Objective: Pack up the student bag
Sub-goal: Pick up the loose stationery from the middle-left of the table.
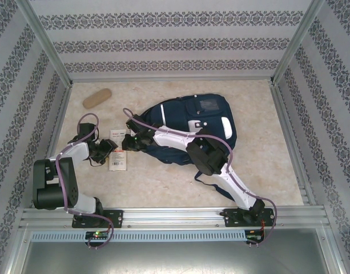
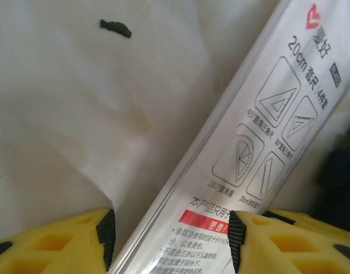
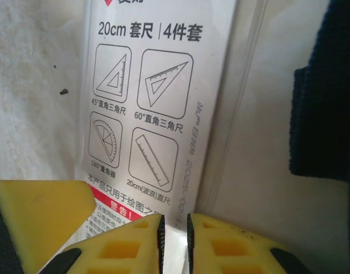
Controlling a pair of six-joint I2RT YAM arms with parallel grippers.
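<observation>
The student bag (image 1: 200,120), a navy backpack, lies flat mid-table, with a dark edge of the bag (image 3: 326,103) at the right of the right wrist view. Left of it lies a clear ruler-set pack (image 1: 119,160) with white printed card. My left gripper (image 2: 172,240) stands open over the pack (image 2: 249,142): one pad overlaps its printed face, the other sits beside its edge. My right gripper (image 3: 175,240) reaches from the bag side, its pads closed to a narrow gap on the pack's (image 3: 146,114) near edge. A left finger (image 3: 37,217) rests on the card.
A tan pencil case (image 1: 97,97) lies at the far left of the table. The bag's straps (image 1: 212,185) trail toward the right arm's base. Patterned walls and metal rails enclose the table on three sides.
</observation>
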